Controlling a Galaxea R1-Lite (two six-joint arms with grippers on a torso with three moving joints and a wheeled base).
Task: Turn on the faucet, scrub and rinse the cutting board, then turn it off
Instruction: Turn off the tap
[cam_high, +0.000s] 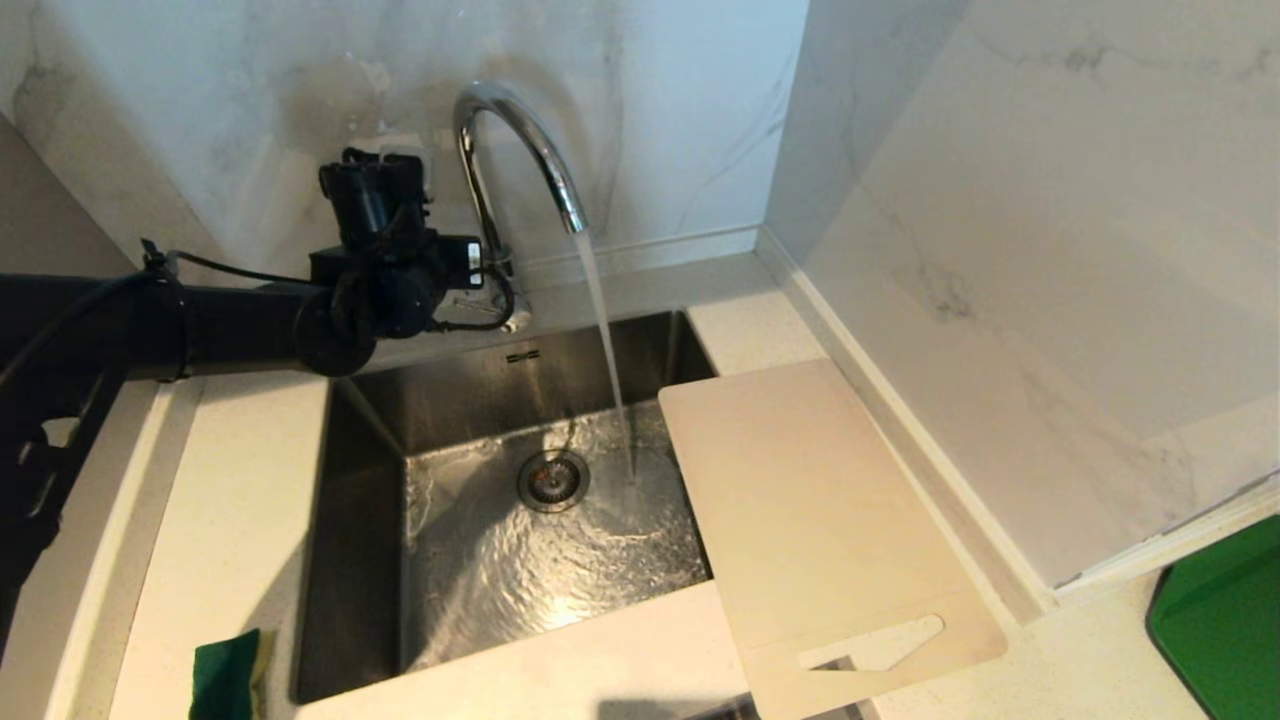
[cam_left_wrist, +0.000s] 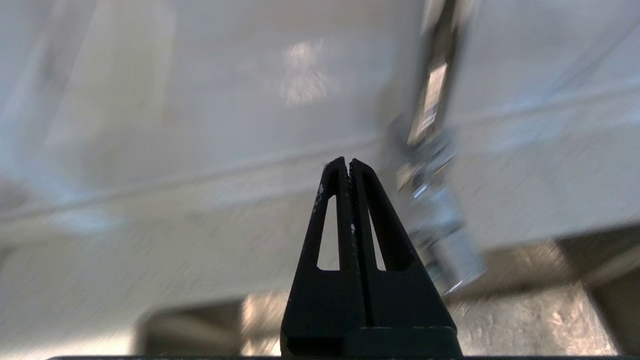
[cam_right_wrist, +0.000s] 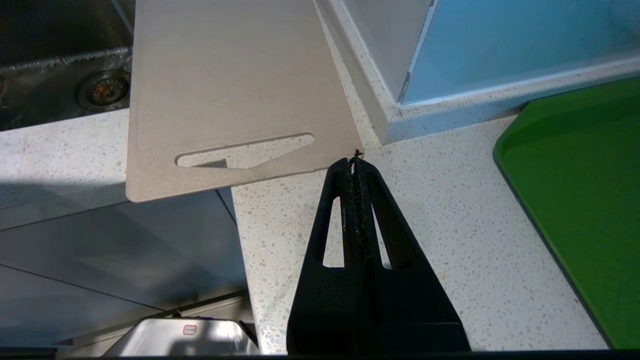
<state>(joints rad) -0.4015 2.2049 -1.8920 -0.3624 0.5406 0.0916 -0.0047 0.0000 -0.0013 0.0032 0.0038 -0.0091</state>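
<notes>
Water runs from the chrome faucet (cam_high: 520, 130) into the sink (cam_high: 360, 520). My left gripper (cam_high: 482, 275) hangs beside the faucet's base, just above the side lever (cam_high: 514, 320). In the left wrist view this gripper (cam_left_wrist: 348, 162) is shut and empty, with the blurred faucet (cam_left_wrist: 434, 100) and the lever (cam_left_wrist: 450, 240) just off to one side, apart from the fingertips. The off-white cutting board (cam_high: 810, 500) lies across the sink's right rim, slot handle toward the front. My right gripper (cam_right_wrist: 354, 162) is shut and empty over the counter, at the near corner of the cutting board (cam_right_wrist: 235, 85).
A green sponge (cam_high: 228, 675) sits on the counter at the sink's front left. A green slab (cam_high: 1220, 620) lies at the far right, also in the right wrist view (cam_right_wrist: 580, 175). The drain (cam_high: 552, 480) is in the wet sink floor. Marble walls close off the back and the right.
</notes>
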